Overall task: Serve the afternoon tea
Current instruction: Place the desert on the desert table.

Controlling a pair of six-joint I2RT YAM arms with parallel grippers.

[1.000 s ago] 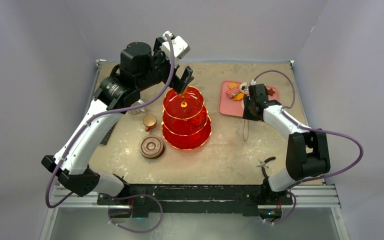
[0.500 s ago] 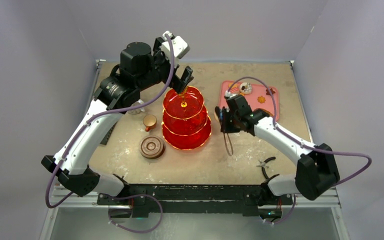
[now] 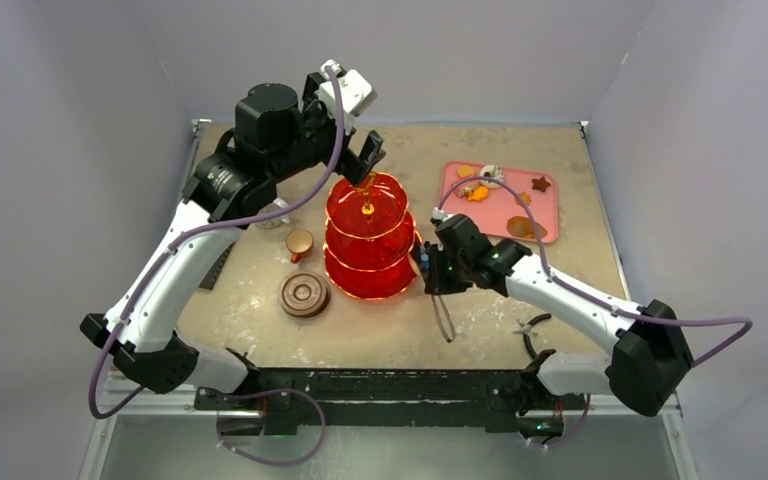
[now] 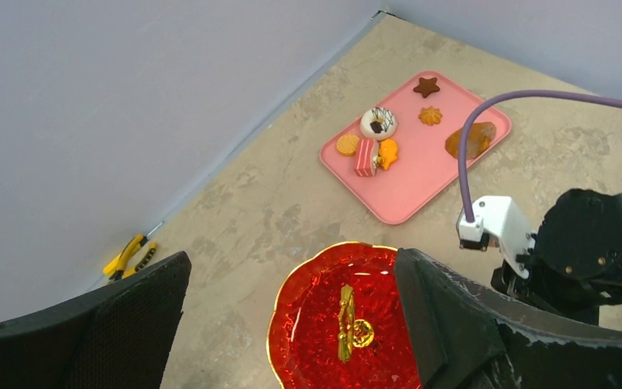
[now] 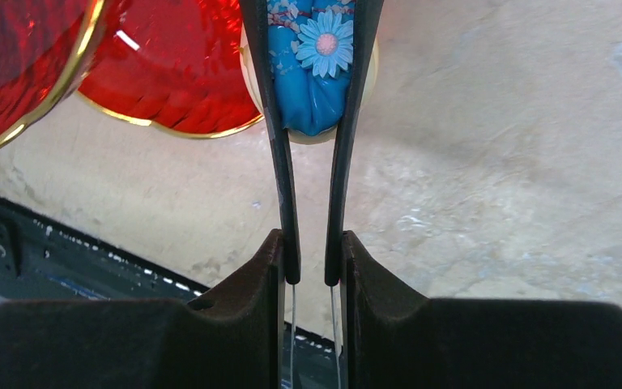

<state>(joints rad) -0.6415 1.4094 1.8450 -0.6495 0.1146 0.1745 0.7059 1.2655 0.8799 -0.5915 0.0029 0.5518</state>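
One red stand [image 3: 372, 235], one pink tray [image 4: 421, 172], seven pastries [image 4: 378, 123] — plus one blue pastry [image 5: 316, 73], one tongs [image 5: 282, 162], one cup [image 3: 299, 243], one saucer [image 3: 304, 295]

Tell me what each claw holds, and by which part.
Right claw is shut on the black tongs, squeezing both arms partway along; the tongs' tips pinch a blue pastry. Left claw is open, holding nothing.

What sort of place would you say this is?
Probably a robotics lab bench: plain grey walls box in a scuffed table, two robot arms are bolted to its near edge, and pliers lie on it.
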